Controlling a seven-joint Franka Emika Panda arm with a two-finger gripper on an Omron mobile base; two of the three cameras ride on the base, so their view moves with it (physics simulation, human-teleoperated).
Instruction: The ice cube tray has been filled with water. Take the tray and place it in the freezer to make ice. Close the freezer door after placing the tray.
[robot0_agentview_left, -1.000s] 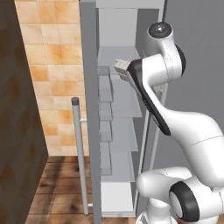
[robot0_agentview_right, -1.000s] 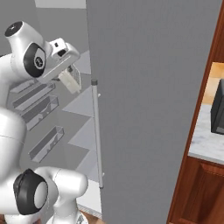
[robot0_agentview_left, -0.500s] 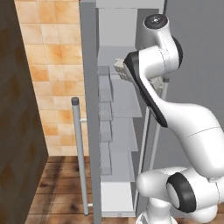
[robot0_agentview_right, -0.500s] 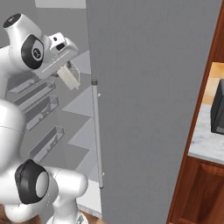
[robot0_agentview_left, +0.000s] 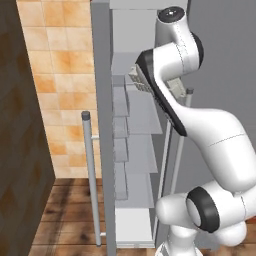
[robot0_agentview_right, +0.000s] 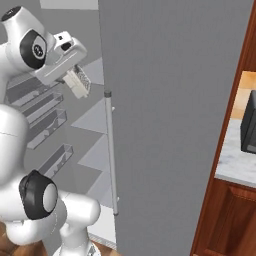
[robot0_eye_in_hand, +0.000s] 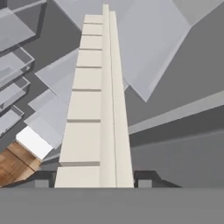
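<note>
— So where's the gripper (robot0_agentview_right: 75, 82) now?
— Clamped around the middle of the tray (robot0_eye_in_hand: 97, 109), just outside the freezer (robot0_agentview_left: 132, 125), level with its upper shelves.
— And the tray's long axis?
— Crosswise to the gripper's fingers, close to level. I'd judge it needs sliding in lengthwise.

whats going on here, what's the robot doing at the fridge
The white arm is carrying the ice cube tray in its tool, which is shut on the tray's middle. The freezer door stands open, and the tray is held up at the level of the upper white shelves of the freezer. It has not been set down on a shelf yet, so the door is not yet closed.
</note>
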